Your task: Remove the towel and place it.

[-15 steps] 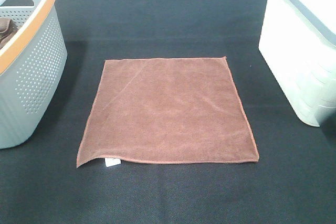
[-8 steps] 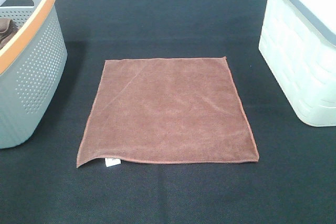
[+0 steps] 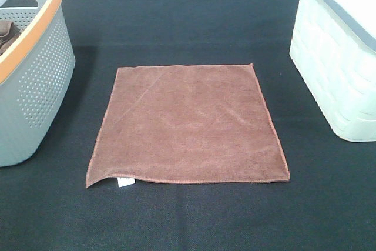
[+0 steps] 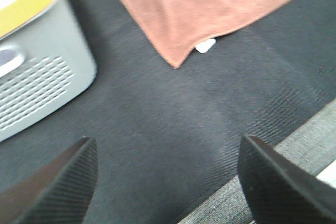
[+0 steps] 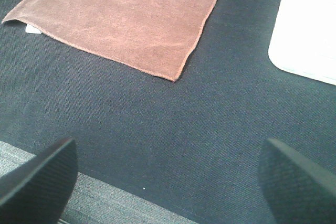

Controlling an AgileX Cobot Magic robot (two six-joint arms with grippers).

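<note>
The towel [image 3: 187, 124] is a square reddish-brown cloth lying flat in the middle of the black table cover, with a small white tag [image 3: 123, 181] at its near left corner. It also shows in the left wrist view [image 4: 210, 3] and the right wrist view [image 5: 131, 14]. Neither arm shows in the exterior view. My left gripper [image 4: 168, 179] is open and empty over the near table edge, short of the tag corner. My right gripper [image 5: 168, 177] is open and empty near the table's front edge, short of the towel's near right corner.
A grey perforated basket [image 3: 35, 80] with an orange rim stands at the left; a darker brown cloth [image 3: 6, 32] lies inside it. A white lidded bin [image 3: 338, 57] stands at the right. The table's grey front edge [image 5: 105, 203] lies under both grippers.
</note>
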